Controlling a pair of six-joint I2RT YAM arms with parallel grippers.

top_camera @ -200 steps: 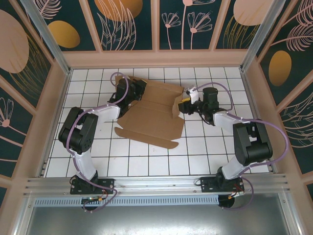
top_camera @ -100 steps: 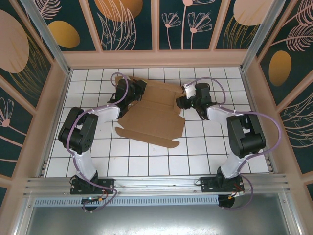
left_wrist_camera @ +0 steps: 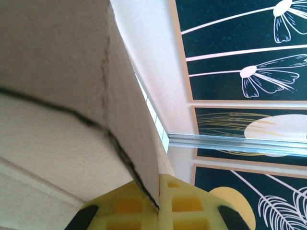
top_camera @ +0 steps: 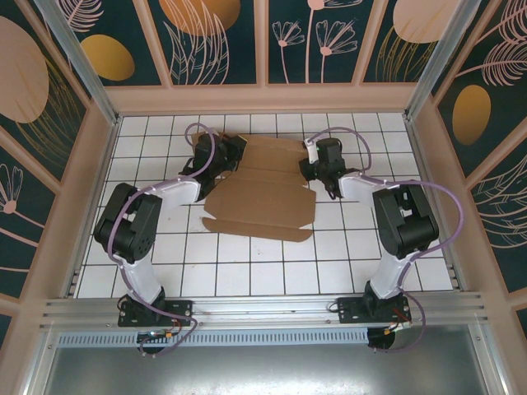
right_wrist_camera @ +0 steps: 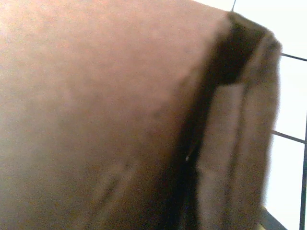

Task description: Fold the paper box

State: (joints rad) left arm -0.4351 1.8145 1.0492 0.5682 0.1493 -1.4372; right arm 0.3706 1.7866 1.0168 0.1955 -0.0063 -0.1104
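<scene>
From above, the paper box (top_camera: 259,197) lies on the tiled table (top_camera: 247,263), with my left pincer (top_camera: 226,158) and right pincer (top_camera: 310,171) at its far corners. Left wrist: my yellow fingertips (left_wrist_camera: 127,206) pinch its cardboard edge. Right wrist: blurred cardboard; I cannot tell that pincer's state.

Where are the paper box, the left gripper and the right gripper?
paper box (top_camera: 259,202), top view, middle of its large flat panel.
left gripper (left_wrist_camera: 157,203), left wrist view, where its jaws pinch the cardboard.
right gripper (top_camera: 308,170), top view, tip at the box's right edge.
</scene>
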